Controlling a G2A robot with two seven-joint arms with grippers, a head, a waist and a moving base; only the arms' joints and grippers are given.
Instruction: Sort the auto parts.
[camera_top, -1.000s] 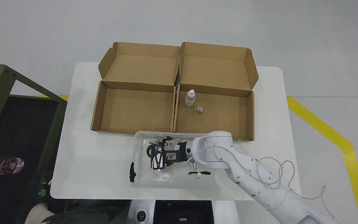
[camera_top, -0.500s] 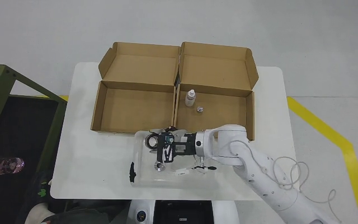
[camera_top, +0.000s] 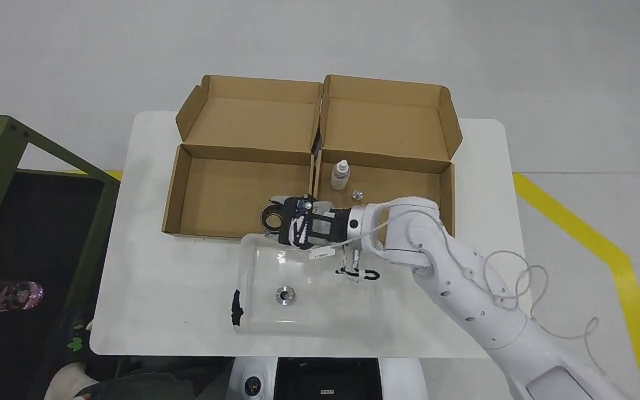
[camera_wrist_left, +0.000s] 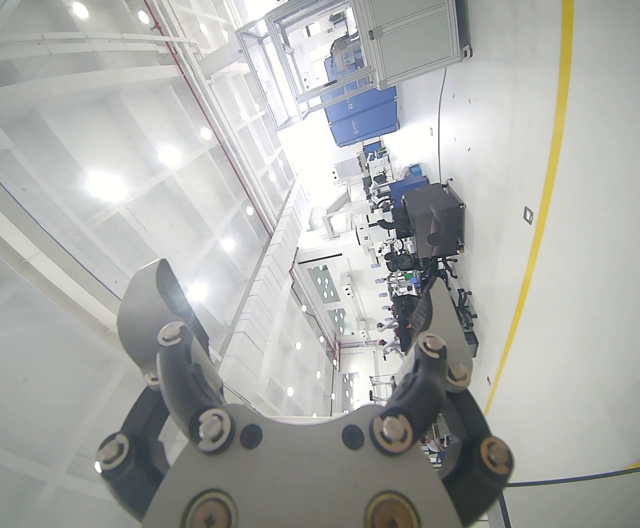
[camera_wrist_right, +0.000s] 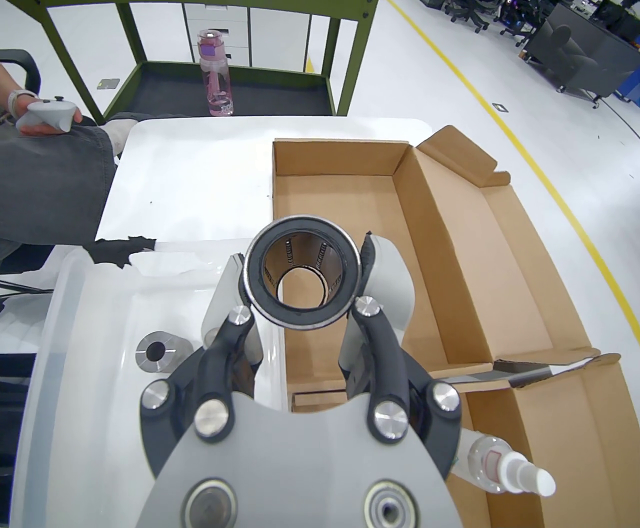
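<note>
Right wrist view: the right end effector (camera_wrist_right: 305, 277) grips a linear bearing (camera_wrist_right: 300, 320) across its cylindrical wall, poised over the near wall of a cardboard box (camera_wrist_right: 340, 215). The bearing appears heavy, rigid and slippery; hold mid-length.

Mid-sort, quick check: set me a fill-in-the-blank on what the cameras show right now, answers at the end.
1. The right gripper is ____ on the black-rimmed cylindrical metal sleeve.
2. The left gripper has its jaws ____.
3. The brown cardboard box nearest the sleeve is ____.
4. The small ____ spray bottle lies in the other brown cardboard box.
Answers: shut; open; empty; white.
</note>
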